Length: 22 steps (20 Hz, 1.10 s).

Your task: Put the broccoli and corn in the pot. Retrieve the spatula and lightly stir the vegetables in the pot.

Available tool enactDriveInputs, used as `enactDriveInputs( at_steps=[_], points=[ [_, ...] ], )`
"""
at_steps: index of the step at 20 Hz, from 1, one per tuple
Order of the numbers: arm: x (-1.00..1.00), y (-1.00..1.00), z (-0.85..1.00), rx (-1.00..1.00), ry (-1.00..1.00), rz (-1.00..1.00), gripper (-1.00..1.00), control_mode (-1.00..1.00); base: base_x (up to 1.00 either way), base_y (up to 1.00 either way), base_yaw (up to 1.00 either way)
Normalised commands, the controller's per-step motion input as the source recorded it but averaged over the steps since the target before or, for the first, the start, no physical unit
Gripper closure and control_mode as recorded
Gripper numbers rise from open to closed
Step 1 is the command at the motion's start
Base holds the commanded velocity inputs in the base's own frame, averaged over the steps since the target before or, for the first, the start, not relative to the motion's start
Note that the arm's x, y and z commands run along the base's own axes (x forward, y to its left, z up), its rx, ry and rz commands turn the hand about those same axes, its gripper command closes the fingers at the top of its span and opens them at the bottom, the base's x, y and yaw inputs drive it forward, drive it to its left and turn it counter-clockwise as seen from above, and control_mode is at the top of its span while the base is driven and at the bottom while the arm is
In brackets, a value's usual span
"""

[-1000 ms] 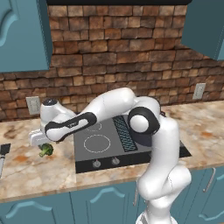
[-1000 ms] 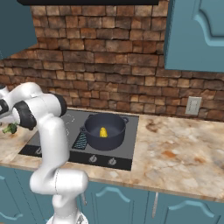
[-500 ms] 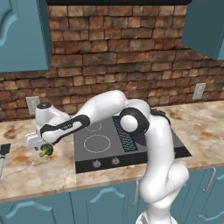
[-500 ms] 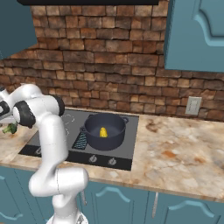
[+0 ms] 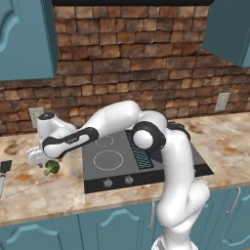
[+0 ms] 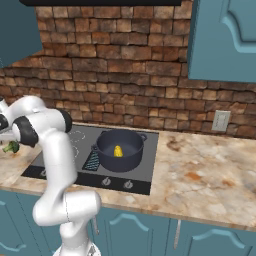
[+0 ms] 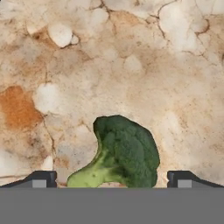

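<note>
The fingers (image 7: 112, 178) are spread wide, released, one at each side of the broccoli (image 7: 120, 155), which lies on the table (image 7: 131, 65) at 9 o'clock of the stove (image 5: 127, 161). The corn (image 6: 118, 151) sits in the pot (image 6: 120, 148)

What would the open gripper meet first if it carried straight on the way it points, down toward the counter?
Most likely the broccoli: it lies on the marbled counter between the fingertips of the gripper. How close it is can't be told.
</note>
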Motion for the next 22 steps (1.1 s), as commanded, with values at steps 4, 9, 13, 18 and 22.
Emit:
enactDriveInputs(
  at_steps=[4,9,13,18,22],
  points=[
    [0.00,-0.38,0.00,0.00,0.00,0.00,-1.00,-1.00,0.00,0.00,0.00],
    [0.22,0.11,0.00,0.00,0.00,0.00,-1.00,-1.00,0.00,0.00,0.00],
    [0.00,0.08,0.00,0.00,0.05,0.04,-1.00,-1.00,0.00,0.00,0.00],
    [0.00,0.00,-0.15,0.00,0.00,0.04,-1.00,-1.00,0.00,0.00,0.00],
    [0.00,0.12,-0.17,0.00,0.09,0.03,-1.00,-1.00,0.00,0.00,0.00]
  ],
)
